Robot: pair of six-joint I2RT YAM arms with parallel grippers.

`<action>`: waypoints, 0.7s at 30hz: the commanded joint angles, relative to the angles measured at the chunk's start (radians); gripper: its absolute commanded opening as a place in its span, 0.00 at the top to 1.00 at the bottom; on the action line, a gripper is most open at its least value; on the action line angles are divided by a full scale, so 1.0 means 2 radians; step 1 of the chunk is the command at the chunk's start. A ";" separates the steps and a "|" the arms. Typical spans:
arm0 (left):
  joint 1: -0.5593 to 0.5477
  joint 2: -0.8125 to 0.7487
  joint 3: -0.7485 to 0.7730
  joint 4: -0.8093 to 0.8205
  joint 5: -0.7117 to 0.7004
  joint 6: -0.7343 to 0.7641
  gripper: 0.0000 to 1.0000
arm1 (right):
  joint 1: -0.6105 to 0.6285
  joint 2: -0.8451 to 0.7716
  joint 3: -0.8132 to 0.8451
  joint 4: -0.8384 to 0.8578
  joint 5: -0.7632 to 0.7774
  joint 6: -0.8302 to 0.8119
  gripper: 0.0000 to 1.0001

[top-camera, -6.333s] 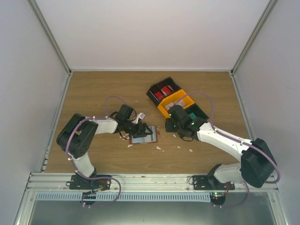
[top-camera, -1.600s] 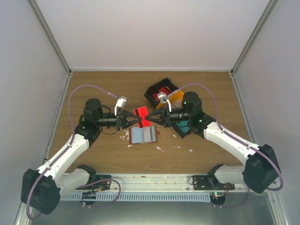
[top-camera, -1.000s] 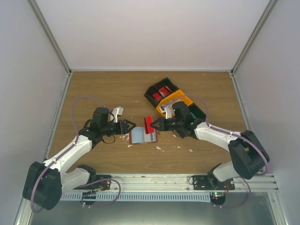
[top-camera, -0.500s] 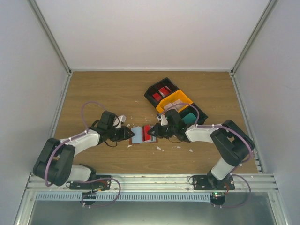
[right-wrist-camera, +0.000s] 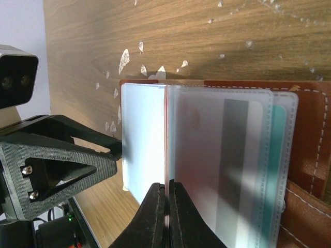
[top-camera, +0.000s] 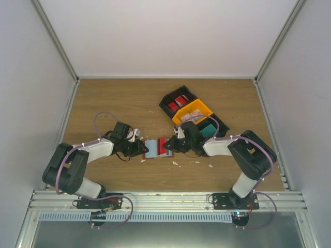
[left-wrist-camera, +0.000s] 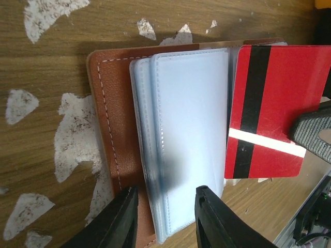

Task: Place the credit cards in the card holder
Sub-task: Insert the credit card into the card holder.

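Red card [left-wrist-camera: 264, 108] — long edge along open card holder [left-wrist-camera: 106, 103].

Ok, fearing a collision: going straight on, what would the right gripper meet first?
Likely the clear sleeves of the card holder, with the held red card leading; the left gripper sits just beyond, though depth is unclear.

1 high camera looks down over the whole bench [top-camera: 103, 103]; 2 wrist cameras face each other, close on the card holder [left-wrist-camera: 111, 129] all 3 share.
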 commanded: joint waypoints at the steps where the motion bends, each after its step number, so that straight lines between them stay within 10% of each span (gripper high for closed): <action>1: 0.003 0.008 0.010 -0.012 -0.014 0.006 0.67 | 0.004 0.011 -0.010 0.020 0.001 0.011 1.00; 21: 0.002 0.025 0.005 -0.011 -0.014 0.012 0.78 | 0.004 0.056 -0.010 0.059 -0.045 0.048 1.00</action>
